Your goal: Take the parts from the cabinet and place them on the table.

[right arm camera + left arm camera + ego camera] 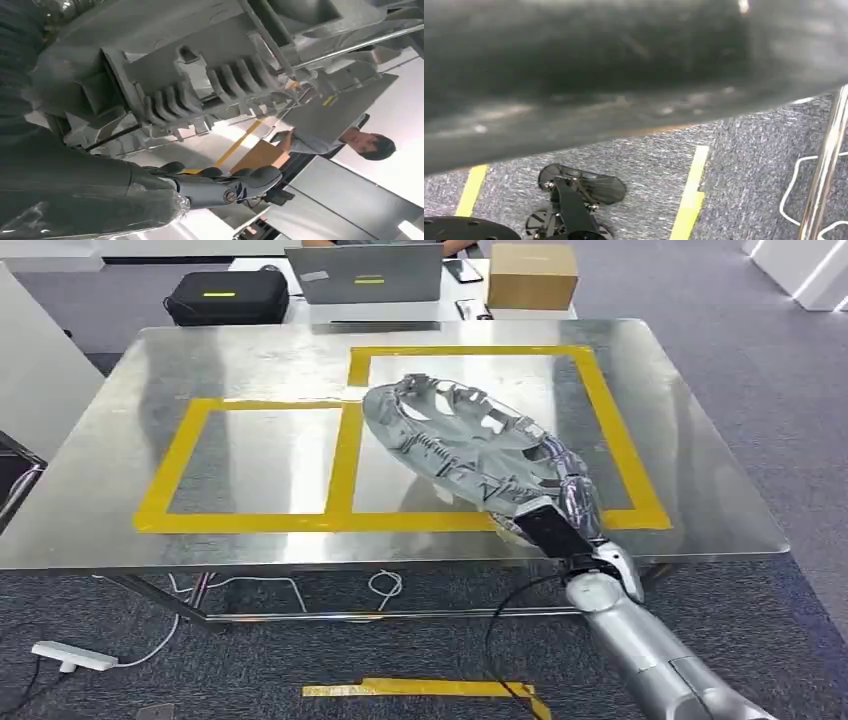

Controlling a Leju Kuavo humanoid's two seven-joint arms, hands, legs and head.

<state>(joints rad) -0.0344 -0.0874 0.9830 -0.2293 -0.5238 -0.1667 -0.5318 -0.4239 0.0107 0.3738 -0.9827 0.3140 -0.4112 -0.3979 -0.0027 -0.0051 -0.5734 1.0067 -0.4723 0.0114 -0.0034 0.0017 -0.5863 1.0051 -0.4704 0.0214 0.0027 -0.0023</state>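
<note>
One grey cast-metal part [455, 440], oval and ribbed with cut-outs, is held over the shiny steel bench [110, 440] toward its near right edge — above the right of two yellow-taped rectangles [610, 420]. Right hand [560, 515] grips its near end; left hand's state — cannot tell.

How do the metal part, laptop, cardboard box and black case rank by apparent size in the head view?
1. Metal part, clearly largest, but nearest the camera.
2. Laptop.
3. Black case and cardboard box: too close to rank; all three sit farther back.
</note>
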